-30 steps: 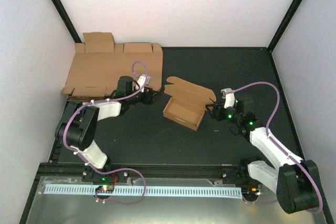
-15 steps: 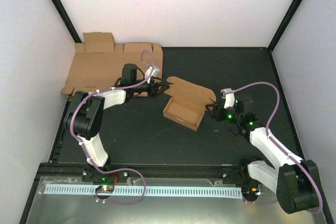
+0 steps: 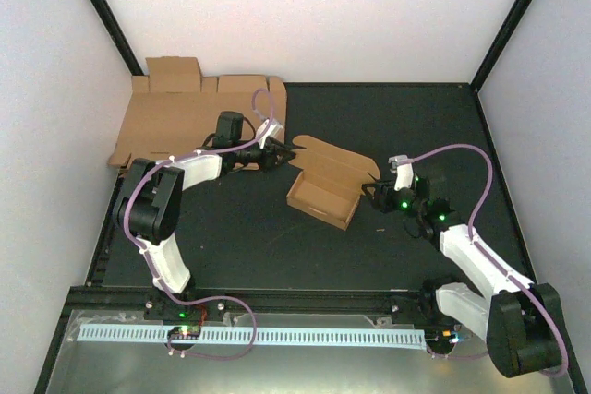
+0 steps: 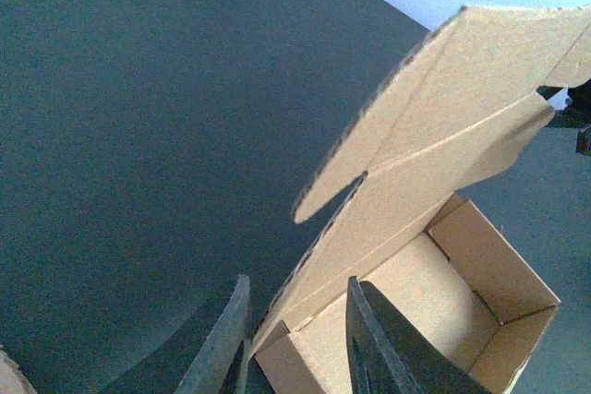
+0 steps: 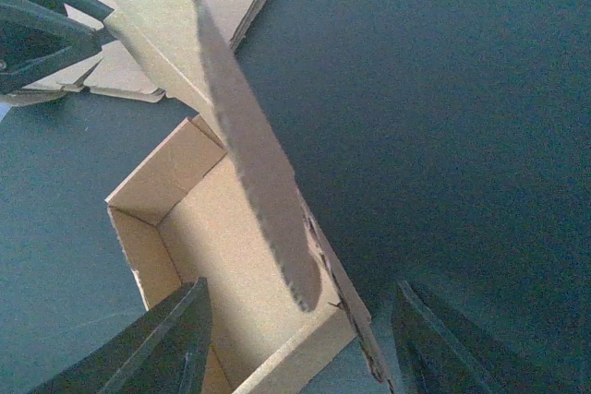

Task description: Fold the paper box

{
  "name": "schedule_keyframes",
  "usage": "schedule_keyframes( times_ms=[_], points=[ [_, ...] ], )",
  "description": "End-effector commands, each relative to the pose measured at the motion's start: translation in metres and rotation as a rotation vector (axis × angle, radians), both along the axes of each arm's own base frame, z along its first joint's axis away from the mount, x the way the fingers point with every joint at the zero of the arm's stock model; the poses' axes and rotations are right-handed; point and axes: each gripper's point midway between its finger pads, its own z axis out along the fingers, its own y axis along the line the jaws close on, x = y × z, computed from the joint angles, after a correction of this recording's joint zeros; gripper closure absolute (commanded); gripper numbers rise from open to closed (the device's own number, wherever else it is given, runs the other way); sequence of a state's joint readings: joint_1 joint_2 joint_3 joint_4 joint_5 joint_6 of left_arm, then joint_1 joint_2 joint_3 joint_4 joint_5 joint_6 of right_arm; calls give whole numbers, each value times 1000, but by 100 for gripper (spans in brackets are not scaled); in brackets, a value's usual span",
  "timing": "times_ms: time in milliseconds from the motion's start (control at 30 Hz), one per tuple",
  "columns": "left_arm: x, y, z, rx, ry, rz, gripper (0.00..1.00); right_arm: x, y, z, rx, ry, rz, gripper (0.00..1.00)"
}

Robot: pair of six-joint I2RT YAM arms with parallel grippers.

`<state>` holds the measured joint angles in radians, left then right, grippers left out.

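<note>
While the box (image 3: 319, 198) is sitting at the middle of the table (image 3: 388, 117), lid (image 3: 334, 156) up, the left claw (image 3: 284, 156) is straddling the lid's edge, grip unclear, and the open right claw (image 3: 371, 193) is flanking one end, apparently readying to fold it shut.

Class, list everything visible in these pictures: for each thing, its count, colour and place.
paper box: one, brown, half-folded, mid-table
flat cardboard sheets: count unclear, brown, far-left corner
table: one, black, under everything
walls: three, white, around the table
perforated strip: one, pale blue, near edge
cables: two, purple, one along each arm
left arm: one, white-black, left side
right arm: one, white-black, right side
left tool: one, black, straddling the lid's edge
right tool: one, black, open around the box's corner
</note>
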<state>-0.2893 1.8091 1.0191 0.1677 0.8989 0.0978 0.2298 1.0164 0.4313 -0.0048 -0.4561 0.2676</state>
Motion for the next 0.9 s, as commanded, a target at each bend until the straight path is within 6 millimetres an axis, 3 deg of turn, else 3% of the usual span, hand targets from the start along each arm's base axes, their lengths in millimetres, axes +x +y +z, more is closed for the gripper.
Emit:
schedule_keyframes(
  times_ms=[0,133,467,867],
  points=[
    [-3,-6,10,-15,-32,-44,68,-1,4,9,8,-31,26,43],
    [-4,-11,8,-5,-20,-57,72,-1,5,9,8,-31,29,43],
    [-13,-11,12,1,-18,-50,97,-2,4,9,10,-30,28,44],
    [-38,-6,21,15,-46,39,98,-3,5,9,13,-28,38,49]
  ],
)
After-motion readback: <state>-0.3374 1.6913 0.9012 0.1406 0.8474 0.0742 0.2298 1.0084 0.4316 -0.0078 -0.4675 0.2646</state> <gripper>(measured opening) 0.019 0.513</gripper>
